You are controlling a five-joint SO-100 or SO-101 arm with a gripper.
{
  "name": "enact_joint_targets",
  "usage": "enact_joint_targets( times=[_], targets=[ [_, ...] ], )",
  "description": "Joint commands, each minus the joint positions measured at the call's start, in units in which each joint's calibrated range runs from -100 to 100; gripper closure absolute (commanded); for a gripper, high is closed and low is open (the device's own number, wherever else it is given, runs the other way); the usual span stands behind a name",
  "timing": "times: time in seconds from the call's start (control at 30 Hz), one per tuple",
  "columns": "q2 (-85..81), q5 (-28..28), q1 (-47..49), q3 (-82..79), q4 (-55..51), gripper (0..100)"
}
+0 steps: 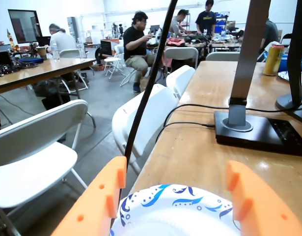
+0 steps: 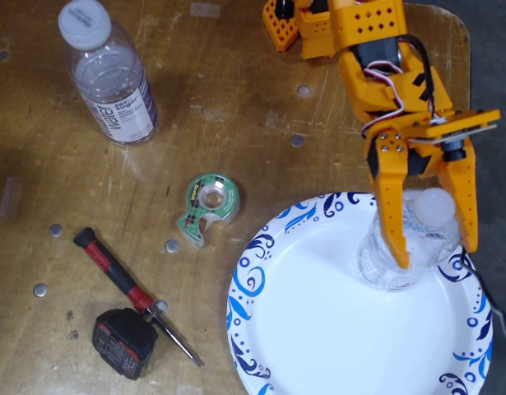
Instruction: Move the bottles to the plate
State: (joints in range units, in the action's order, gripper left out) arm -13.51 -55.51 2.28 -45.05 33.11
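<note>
Wrist view: orange two-finger gripper (image 1: 178,196) spread wide above white paper plate with blue swirls (image 1: 175,211).

Fixed view: gripper (image 2: 434,259) straddles clear capped bottle (image 2: 417,247) upright on plate (image 2: 318,329); grip contact unclear. Second clear bottle (image 2: 109,74) stands on wooden counter (image 2: 236,99), well apart from plate.

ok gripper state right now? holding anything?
Gripper: fingers either side of a clear bottle standing upright on the plate. Whether they are clamped on it or just released cannot be told.
</note>
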Motion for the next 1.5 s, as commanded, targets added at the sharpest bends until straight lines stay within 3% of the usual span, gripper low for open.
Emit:
enact_joint_targets(
  times=[0.0,0.27,0.53,0.73,0.87,1.03,1.13,1.23,1.37,1.47],
  targets=[
    [-1.7,0.1,-0.4,0.6,0.8,73],
    [-11.3,0.1,-2.9,-3.1,-4.9,72],
    [-37.8,-0.5,-2.3,-4.0,-38.7,69],
    [-51.0,-0.4,-3.8,-4.8,-51.2,69],
    [-58.2,0.0,-19.8,-4.8,-53.1,68],
    [-62.9,3.1,-54.5,-4.9,-57.1,68],
    [-64.8,5.8,-68.6,-4.9,-60.8,68],
    [-65.3,6.6,-75.2,-5.8,-62.3,68],
    [-65.5,6.3,-76.2,-9.6,-61.7,68],
    [-64.3,6.2,-75.9,-14.1,-55.6,62]
  ],
)
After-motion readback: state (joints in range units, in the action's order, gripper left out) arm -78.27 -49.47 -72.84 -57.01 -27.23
